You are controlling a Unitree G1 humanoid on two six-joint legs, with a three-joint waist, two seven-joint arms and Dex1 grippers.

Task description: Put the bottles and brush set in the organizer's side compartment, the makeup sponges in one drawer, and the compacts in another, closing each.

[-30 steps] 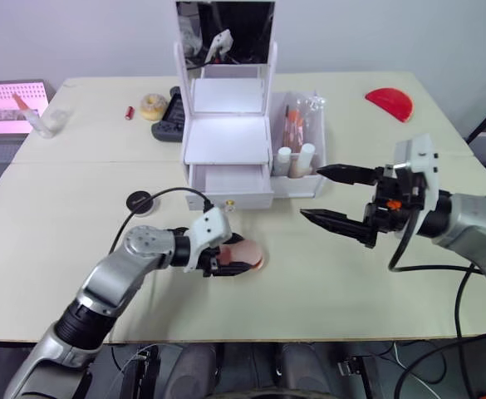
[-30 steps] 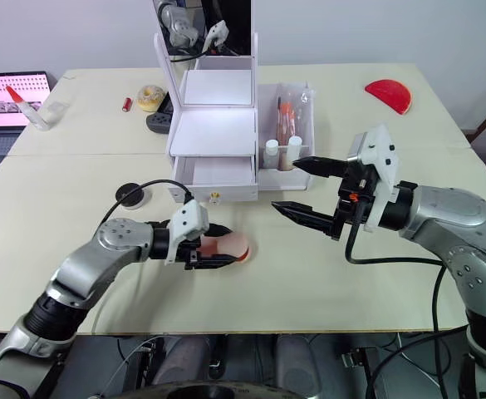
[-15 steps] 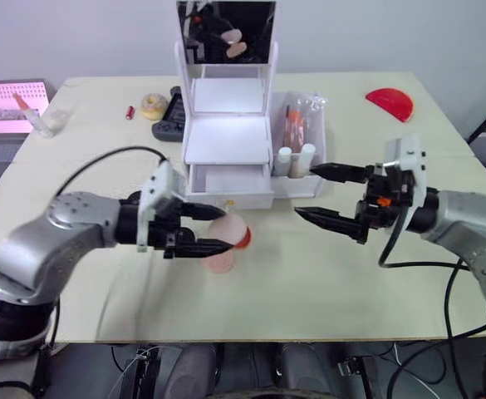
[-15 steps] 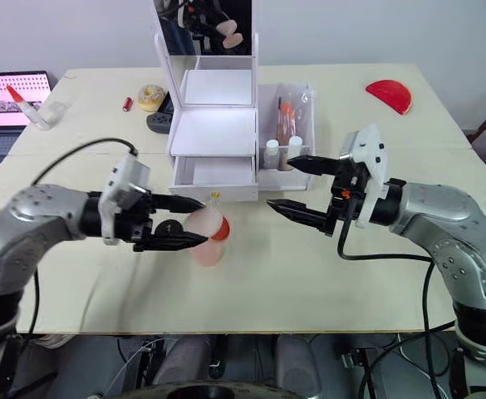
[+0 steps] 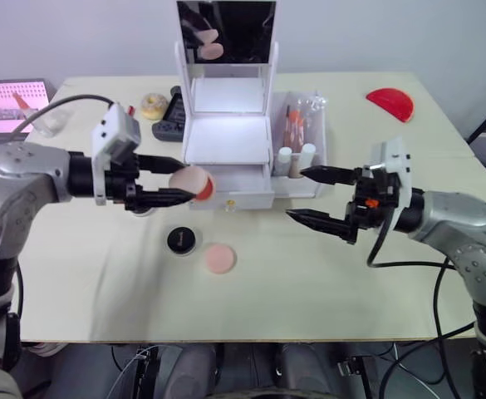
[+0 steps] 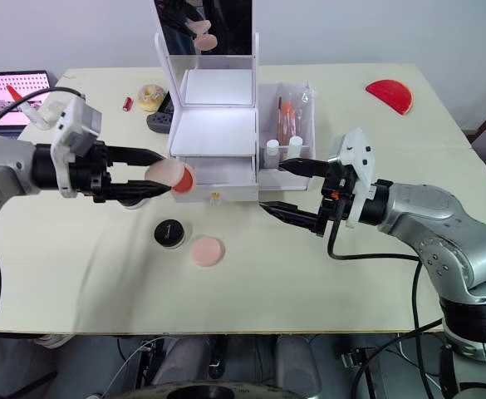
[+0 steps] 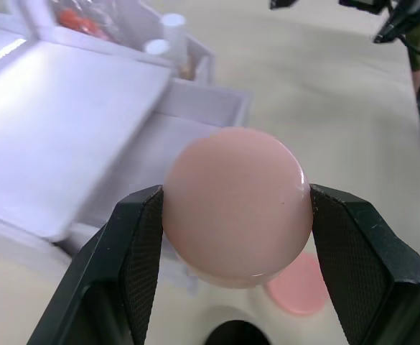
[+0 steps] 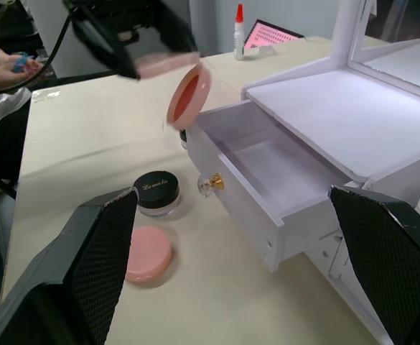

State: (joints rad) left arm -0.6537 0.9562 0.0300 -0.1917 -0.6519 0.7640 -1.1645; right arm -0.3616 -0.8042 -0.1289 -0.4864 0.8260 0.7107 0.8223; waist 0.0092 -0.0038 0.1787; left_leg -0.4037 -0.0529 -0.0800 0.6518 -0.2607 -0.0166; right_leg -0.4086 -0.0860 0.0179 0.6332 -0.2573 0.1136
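The white organizer (image 5: 226, 141) stands at the table's middle back, its lower drawer (image 5: 230, 179) pulled open and bare inside. Bottles (image 5: 297, 158) and the brush set (image 5: 294, 125) stand in its side compartment. My left gripper (image 5: 180, 179) hovers just left of the open drawer, shut on a pink compact (image 7: 237, 205) held above the table. A second pink compact (image 5: 219, 258) and a black compact (image 5: 182, 239) lie in front of the organizer. Right of the drawer, my right gripper (image 5: 297, 194) stands open with nothing in it. The makeup sponges are out of view.
A mirror (image 5: 226, 32) rises over the organizer. Behind it to the left lie a yellow ring (image 5: 152, 105), a black object (image 5: 169, 116) and a small red stick (image 5: 130, 111). A screen (image 5: 10, 104) sits far left, a red half-disc (image 5: 390, 102) back right.
My left gripper has lifted the pink compact from the table's front and carried it left and back, beside the open drawer. My right gripper has drifted slightly left.
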